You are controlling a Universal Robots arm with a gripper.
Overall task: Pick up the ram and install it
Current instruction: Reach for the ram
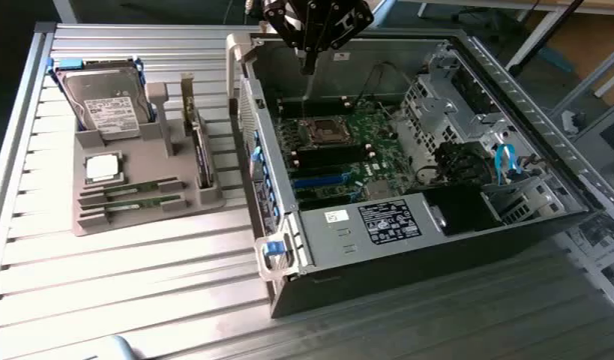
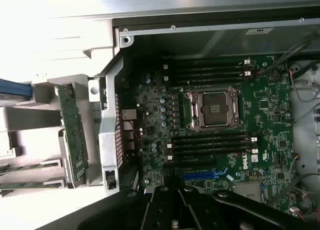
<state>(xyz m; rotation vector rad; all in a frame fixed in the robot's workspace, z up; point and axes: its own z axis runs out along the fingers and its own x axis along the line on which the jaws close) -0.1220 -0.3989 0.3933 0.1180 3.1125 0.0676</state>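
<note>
Exterior view coverage places the hand [image 1: 308,66] at the top of the scene, hung from above with its tip aimed straight down into the open computer case [image 1: 507,82]. It is closed right down, and nothing is seen gripped in it. Directly beneath it the motherboard [image 1: 357,135] is laid face-up, the case having been set on its side with the panel off, presumably so that the board can be reached from overhead. In the wrist view the processor socket [image 2: 214,109] is seen from above, flanked by rows of dark memory slots [image 2: 210,140] that appear unfilled. The ram [image 1: 132,190] is found well apart from the hand, towards the exterior view's left, seated on edge in a groove of the grey tray [image 1: 97,221], with a second stick [image 1: 136,203] just beside it in the next groove. That edge-up seating is judged to be meant to present a narrow top edge for a pinch from above. On the same tray a hard drive [image 1: 112,105] is propped in its cradle and a square processor chip [image 1: 103,167] is laid flat. The tray and case are both carried by the slatted metal surface [image 1: 136,285]. The ram is judged not yet picked up.
</note>
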